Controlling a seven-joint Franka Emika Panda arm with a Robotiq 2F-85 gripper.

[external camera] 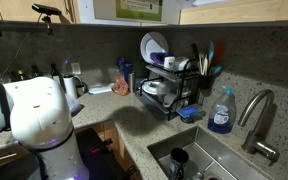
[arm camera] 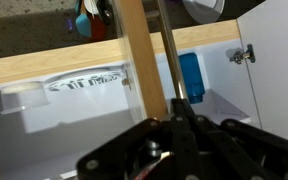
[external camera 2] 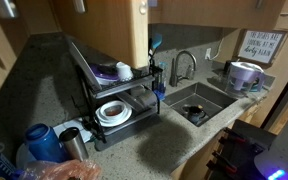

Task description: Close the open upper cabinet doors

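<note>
In an exterior view one upper cabinet door (external camera 2: 99, 30), a honey-brown wooden panel, hangs open above the dish rack (external camera 2: 114, 95). Closed wooden fronts (external camera 2: 224, 10) run along the top right. In the wrist view my gripper (arm camera: 180, 105) is shut with nothing between its fingers. It points at a wooden upright strip (arm camera: 136, 50) in front of the white cabinet interior (arm camera: 54, 120). A white inner panel with a metal hinge (arm camera: 244, 55) stands to the right. A blue object (arm camera: 189, 75) sits inside, just beyond the fingertips. Wooden cabinet fronts (external camera: 239, 10) line the top edge.
The dish rack (external camera: 169, 85) holds plates and utensils on the stone counter (external camera: 104, 105). A sink with a faucet (external camera: 254, 115) and a blue soap bottle (external camera: 221, 110) lie to its right. The white robot arm (external camera: 29, 120) fills the lower left. Cups (external camera 2: 39, 140) crowd the counter's near end.
</note>
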